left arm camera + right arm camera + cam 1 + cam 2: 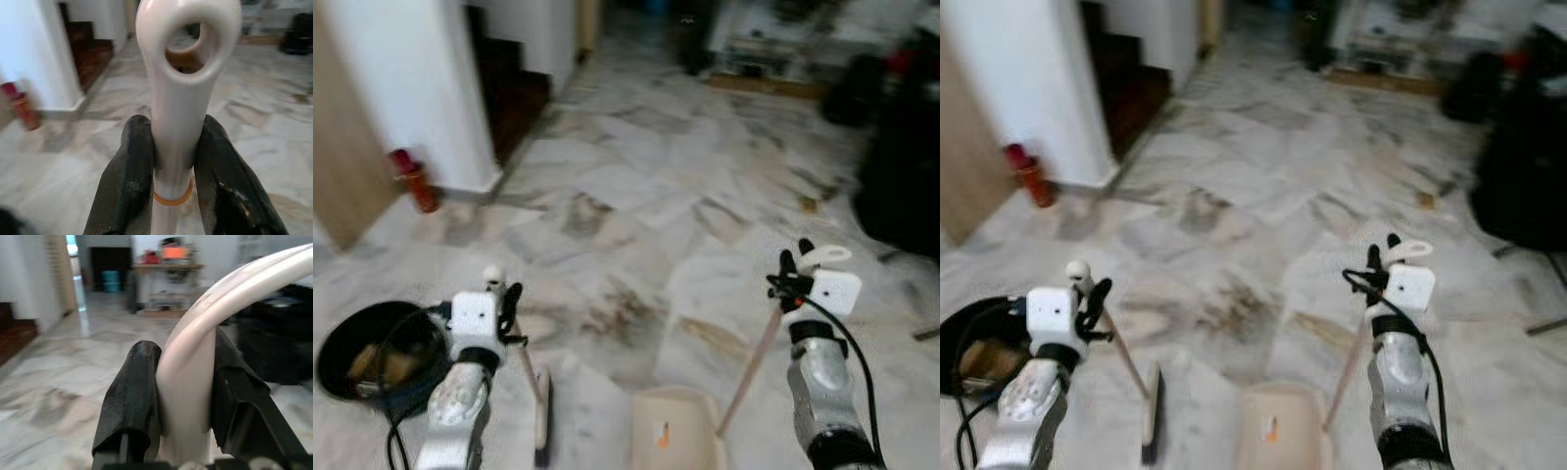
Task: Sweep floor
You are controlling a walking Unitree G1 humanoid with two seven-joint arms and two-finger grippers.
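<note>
The left hand [506, 305] is clenched on the broom [540, 411] handle; its head rests on the marble floor [636, 196] just beside the dustpan [674, 431]. The right hand [791, 266] grips the dustpan's handle, the pan below it.

the floor [636, 196] is pale grey-white marble with brown and dark grey veining. the broom handle [183, 98] is cream with an orange band, pinched by black fingers [128, 181]. the dustpan [674, 431] is beige, with a small orange mark, perhaps a label. a red canister [414, 179] stands by the white wall [411, 88]. the bin [362, 352] is black.
</note>
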